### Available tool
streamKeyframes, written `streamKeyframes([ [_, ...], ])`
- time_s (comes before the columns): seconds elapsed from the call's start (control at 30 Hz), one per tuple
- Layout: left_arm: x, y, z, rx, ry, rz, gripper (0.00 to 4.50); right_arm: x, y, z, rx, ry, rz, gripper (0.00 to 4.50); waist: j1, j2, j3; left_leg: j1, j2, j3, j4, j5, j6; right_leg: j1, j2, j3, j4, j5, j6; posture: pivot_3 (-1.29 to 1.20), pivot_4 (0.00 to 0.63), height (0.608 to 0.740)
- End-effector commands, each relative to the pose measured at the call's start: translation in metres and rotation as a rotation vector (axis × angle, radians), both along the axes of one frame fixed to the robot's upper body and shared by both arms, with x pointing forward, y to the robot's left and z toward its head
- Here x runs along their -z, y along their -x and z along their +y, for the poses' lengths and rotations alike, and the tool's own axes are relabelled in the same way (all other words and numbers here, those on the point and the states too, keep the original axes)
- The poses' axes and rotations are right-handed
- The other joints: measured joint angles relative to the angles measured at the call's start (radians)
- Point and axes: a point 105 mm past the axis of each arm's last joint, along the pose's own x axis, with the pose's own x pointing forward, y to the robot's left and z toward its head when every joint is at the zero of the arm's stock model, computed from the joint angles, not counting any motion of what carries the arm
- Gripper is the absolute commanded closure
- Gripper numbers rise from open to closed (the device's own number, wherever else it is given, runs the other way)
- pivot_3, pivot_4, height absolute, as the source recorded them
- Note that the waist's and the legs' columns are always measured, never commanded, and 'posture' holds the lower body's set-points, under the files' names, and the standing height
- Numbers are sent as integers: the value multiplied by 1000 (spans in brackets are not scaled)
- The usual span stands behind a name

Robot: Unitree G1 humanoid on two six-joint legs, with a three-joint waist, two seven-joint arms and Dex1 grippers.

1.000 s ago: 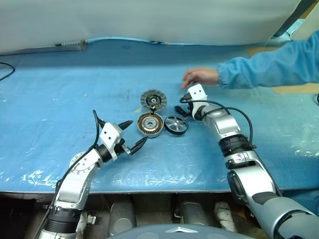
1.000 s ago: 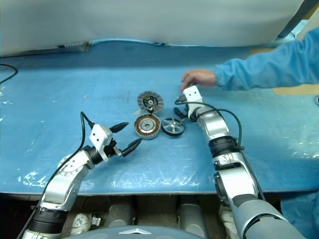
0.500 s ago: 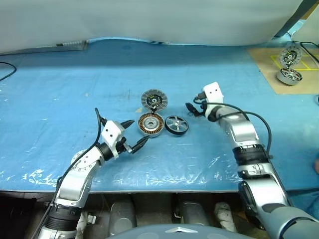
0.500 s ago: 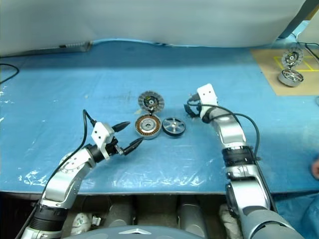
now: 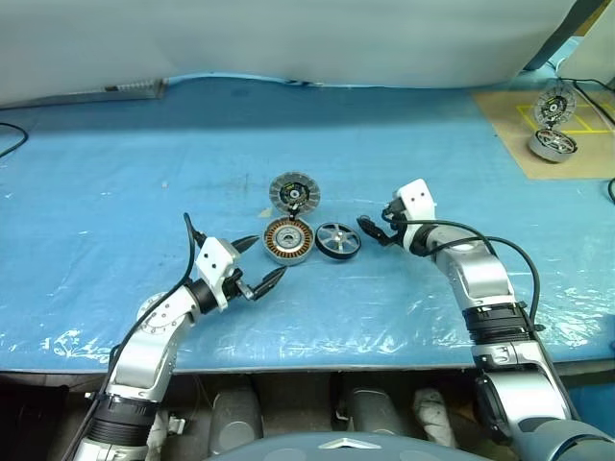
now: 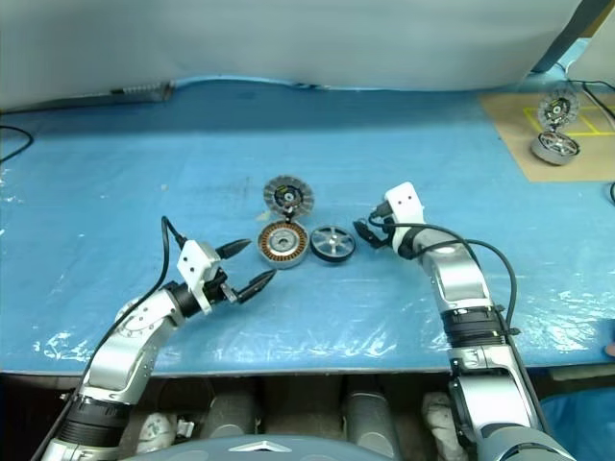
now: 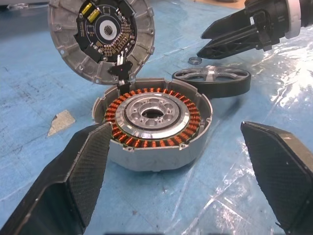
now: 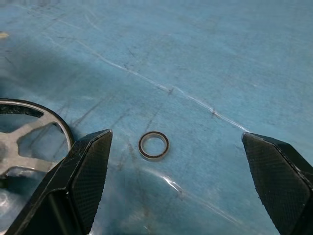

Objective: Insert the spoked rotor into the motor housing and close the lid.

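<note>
The motor housing (image 5: 290,240), a silver cup ringed with copper windings, sits mid-table on the blue sheet. Its lid (image 5: 295,193) stands tilted just behind it, its dark circuit face (image 7: 100,36) showing. The spoked rotor (image 5: 339,239) lies flat just right of the housing. My left gripper (image 5: 266,256) is open, level, close to the housing's left front, and the housing (image 7: 154,122) shows between its fingers. My right gripper (image 5: 367,230) is open just right of the rotor, pointing down at a small metal ring (image 8: 153,145) on the sheet.
A second motor set (image 5: 553,125) rests on a brown board at the far right. A white sheet (image 5: 288,38) rises along the back. A black cable (image 5: 10,134) lies at the far left. The table's front edge (image 5: 317,363) runs just behind my arms.
A person's arm and hand have left the table behind the rotor. My right gripper has drawn back and to the right, away from the rotor. The left gripper has stayed put.
</note>
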Motion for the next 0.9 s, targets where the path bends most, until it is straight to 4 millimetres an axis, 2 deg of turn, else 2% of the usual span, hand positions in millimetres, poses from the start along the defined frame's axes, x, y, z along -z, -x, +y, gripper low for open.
streamKeyframes([
  [0.03,-5,1,2,3,8,-37,25,-10,-7,7,-24,0,-47,0,0,0,0,0,0,0,0,0,0,0,0,0,0,0,0,0,150,740],
  [0.37,1,1,6,-8,5,-41,25,18,-18,8,-19,32,-3,0,-1,0,0,0,0,0,1,0,0,0,0,0,0,0,0,0,150,740],
  [0.47,1,1,6,-12,5,-42,0,23,-17,5,-11,42,4,610,0,0,0,0,0,0,1,0,0,1,0,0,0,0,0,0,150,740],
  [0.57,2,0,7,-14,4,-42,0,25,-16,4,-13,43,6,1588,0,0,0,0,0,0,1,0,0,1,0,0,0,0,0,0,150,740],
  [0.77,5,2,8,-15,2,-37,0,32,1,-3,-12,50,22,3781,1,0,-1,0,0,0,1,0,0,2,0,0,0,0,0,0,150,740],
  [0.8,5,3,8,-14,3,-36,0,32,3,-3,-12,52,22,3950,1,0,-1,0,0,0,1,0,0,2,0,0,0,0,0,0,150,740],
  [0.9,6,3,7,-12,4,-35,0,28,7,-7,-7,55,17,3950,1,0,-1,1,1,0,1,0,0,4,0,0,0,0,0,0,150,740],
])
